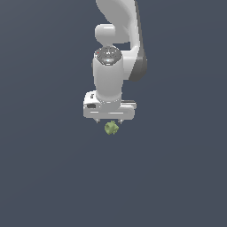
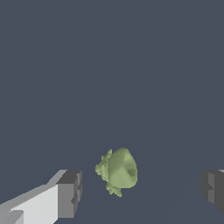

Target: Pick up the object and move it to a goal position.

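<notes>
The object (image 1: 111, 128) is a small, lumpy yellow-green thing lying on the dark grey floor, just below the white hand in the exterior view. My gripper (image 1: 109, 121) hangs over it, fingers pointing down. In the wrist view the object (image 2: 118, 170) lies between the two dark fingertips (image 2: 70, 192), nearer to one than the other, with a clear gap on each side. The gripper (image 2: 142, 189) is open and holds nothing. How high the fingertips are above the floor I cannot tell.
The white arm (image 1: 122, 40) rises from the hand toward the top of the exterior view. A plain dark grey floor (image 1: 44, 168) surrounds the object on all sides.
</notes>
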Motion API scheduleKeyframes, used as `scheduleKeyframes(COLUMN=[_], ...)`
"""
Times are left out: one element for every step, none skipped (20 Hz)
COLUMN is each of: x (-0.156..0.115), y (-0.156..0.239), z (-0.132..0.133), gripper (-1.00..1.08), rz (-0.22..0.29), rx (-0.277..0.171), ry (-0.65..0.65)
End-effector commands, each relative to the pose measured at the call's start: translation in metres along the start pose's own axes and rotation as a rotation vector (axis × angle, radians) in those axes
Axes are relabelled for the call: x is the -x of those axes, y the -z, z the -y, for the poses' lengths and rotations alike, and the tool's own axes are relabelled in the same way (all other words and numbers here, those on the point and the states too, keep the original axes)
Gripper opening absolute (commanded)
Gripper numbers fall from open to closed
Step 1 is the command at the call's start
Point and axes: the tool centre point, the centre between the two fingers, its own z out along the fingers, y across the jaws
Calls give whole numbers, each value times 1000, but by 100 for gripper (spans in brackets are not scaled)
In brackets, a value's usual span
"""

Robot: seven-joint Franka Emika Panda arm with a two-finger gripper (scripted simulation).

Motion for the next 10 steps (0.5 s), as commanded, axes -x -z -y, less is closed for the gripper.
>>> scheduleKeyframes(x=[0,0,0,-1,-1,-2,-3,-4,-4,-5], y=[0,0,1,2,3,4,6,8,10,11], z=[0,0,1,2,4,6,9,11,13,15], gripper=[100,100,100,100,100,100,100,100,100,100], rz=[0,0,-2,-3,-6,-9,-13,-17,-20,-22], rx=[0,-1,-3,-6,-10,-16,-23,-29,-34,-37], ry=[0,0,-1,-2,-4,-7,-10,-12,-14,-16])
